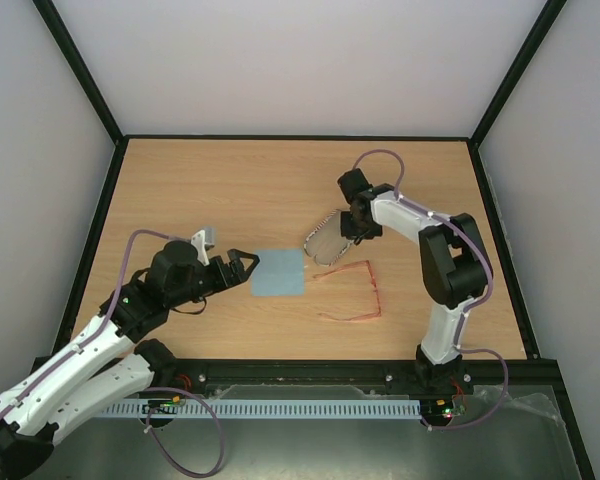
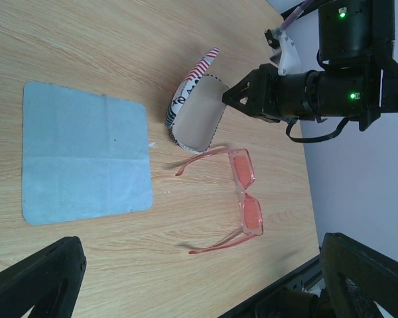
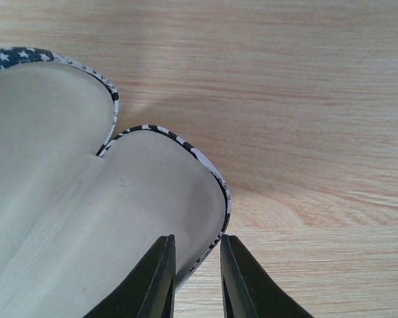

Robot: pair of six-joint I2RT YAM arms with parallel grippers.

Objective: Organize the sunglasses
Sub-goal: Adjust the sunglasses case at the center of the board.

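Left wrist view: the sunglasses (image 2: 251,213) lie on the wooden counter (image 2: 86,40) with both arms unfolded. Their reddish lenses face away from the light blue cloth (image 2: 86,156) and the slender arms reach back toward it. The cloth lies flat, well apart from the lenses. The tip of one arm of the sunglasses ends just beside the open case (image 2: 199,116), whose pale lining shows inside a rim of stripes and lettering. The right claw (image 2: 227,97) sits at the far edge of that case. In the right wrist view its fingers (image 3: 160,278) stand narrow, one over the cream lining and one outside. The striped rim runs between them, and whether they press on it cannot be told. In the top external view the left claw (image 1: 248,263) is spread wide and holds nothing. It hovers just left of the cloth and points toward it. From above, the cloth sits near the middle of the counter and the case is to its right and a little farther back. The sunglasses lie between the case and the near edge, to the left of the right arm's base and farther back, and neither claw touches them.
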